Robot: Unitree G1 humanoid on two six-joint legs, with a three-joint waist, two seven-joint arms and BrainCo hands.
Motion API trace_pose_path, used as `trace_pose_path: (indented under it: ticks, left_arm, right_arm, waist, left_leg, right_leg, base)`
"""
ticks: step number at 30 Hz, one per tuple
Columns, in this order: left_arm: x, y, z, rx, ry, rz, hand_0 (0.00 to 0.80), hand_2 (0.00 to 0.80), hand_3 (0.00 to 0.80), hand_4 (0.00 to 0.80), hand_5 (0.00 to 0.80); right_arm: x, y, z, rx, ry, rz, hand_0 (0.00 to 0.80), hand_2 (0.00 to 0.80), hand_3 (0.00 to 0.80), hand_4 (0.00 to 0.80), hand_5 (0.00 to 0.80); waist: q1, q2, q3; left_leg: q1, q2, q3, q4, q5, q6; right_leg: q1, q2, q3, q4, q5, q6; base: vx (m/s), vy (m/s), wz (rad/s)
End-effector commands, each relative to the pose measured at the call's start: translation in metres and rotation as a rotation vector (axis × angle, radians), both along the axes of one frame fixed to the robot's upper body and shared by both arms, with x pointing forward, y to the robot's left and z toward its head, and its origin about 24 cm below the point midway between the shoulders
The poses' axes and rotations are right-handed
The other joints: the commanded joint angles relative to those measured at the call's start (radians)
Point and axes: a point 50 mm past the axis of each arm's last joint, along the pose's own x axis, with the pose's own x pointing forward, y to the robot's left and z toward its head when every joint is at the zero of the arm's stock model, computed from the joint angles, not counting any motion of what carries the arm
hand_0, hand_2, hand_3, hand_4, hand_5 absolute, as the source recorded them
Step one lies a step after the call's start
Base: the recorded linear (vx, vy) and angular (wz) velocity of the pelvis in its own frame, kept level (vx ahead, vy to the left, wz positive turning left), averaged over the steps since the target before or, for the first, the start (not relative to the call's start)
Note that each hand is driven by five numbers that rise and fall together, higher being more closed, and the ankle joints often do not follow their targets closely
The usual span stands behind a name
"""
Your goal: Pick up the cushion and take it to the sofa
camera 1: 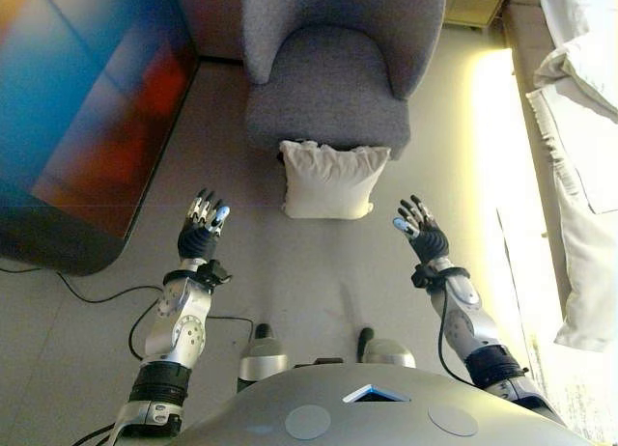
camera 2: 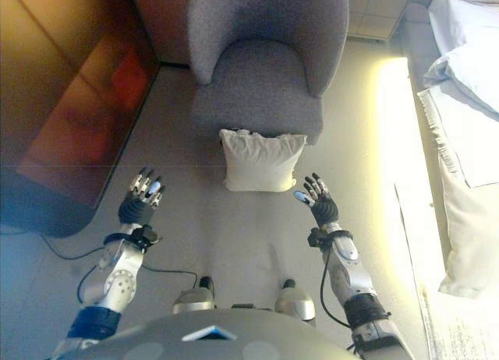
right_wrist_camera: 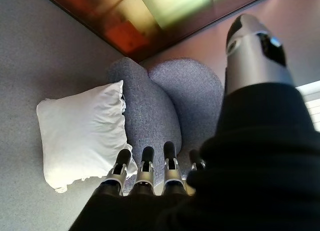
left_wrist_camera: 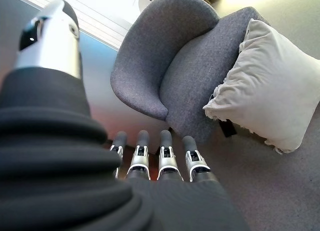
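Between both open hands (apart from each) the cushion (camera 1: 328, 181) leans against the sofa (camera 1: 333, 65).

The floor (camera 1: 319, 263) is lit unevenly and softly. A bright, washed-out band of light (camera 1: 492, 147) lies on it to the right of the chair (camera 1: 333, 60). Left of the chair, a dark glossy panel (camera 1: 87, 108) carries blurred blue and orange reflections. The cushion (camera 1: 328, 181) throws only a faint shadow.
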Motion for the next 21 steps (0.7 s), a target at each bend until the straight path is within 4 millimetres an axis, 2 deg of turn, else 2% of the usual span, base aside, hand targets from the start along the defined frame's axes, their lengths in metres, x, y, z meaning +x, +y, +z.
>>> trace_pose_path:
  ticks: [1, 11, 15, 21]
  left_arm:
    - [0.0158, 0.0008, 0.0227, 0.036, -0.13, -0.017, 0.0, 0.0, 0.0, 0.0, 0.0]
    - [0.0165, -0.0001, 0.026, 0.038, -0.149, -0.035, 0.0, 0.0, 0.0, 0.0, 0.0]
    - [0.0145, -0.0029, 0.0204, -0.031, -0.118, -0.039, 0.0, 0.0, 0.0, 0.0, 0.0]
    - [0.0127, 0.0032, 0.0227, 0.011, -0.112, 0.014, 0.0, 0.0, 0.0, 0.0, 0.0]
  right_arm:
    - [0.0191, 0.0055, 0.0276, 0.026, -0.15, 0.003, 0.0, 0.0, 0.0, 0.0, 0.0]
    - [0.0183, 0.0026, 0.0273, 0.025, -0.147, -0.002, 0.0, 0.0, 0.0, 0.0, 0.0]
    - [0.0178, 0.0041, 0.0252, 0.032, -0.136, 0.012, 0.0, 0.0, 0.0, 0.0, 0.0]
    - [0.0166, 0.0031, 0.0242, 0.034, -0.125, 0.014, 0.0, 0.0, 0.0, 0.0, 0.0]
  waist:
    - [0.003, 0.005, -0.019]
    - [0.003, 0.002, -0.018]
    - [0.006, -0.002, -0.017]
    - [0.011, -0.008, -0.012]
  left_leg:
    - [-0.05, 0.015, 0.004, 0.092, -0.046, 0.022]
    - [-0.05, 0.015, 0.003, 0.097, -0.051, 0.021]
    - [-0.056, 0.017, 0.001, 0.12, -0.057, 0.019]
    - [-0.076, 0.028, -0.006, 0.169, -0.067, 0.011]
  right_leg:
    - [-0.069, -0.009, -0.027, 0.057, 0.012, 0.017]
    - [-0.071, -0.009, -0.026, 0.057, 0.013, 0.018]
    - [-0.069, -0.006, -0.021, 0.057, 0.013, 0.014]
    - [-0.071, 0.001, -0.014, 0.06, 0.009, 0.003]
  base:
    - [0.0, 0.0, 0.0]
    - [0.0, 0.0, 0.0]
    - [0.0, 0.0, 0.0]
    - [0.014, -0.027, 0.0]
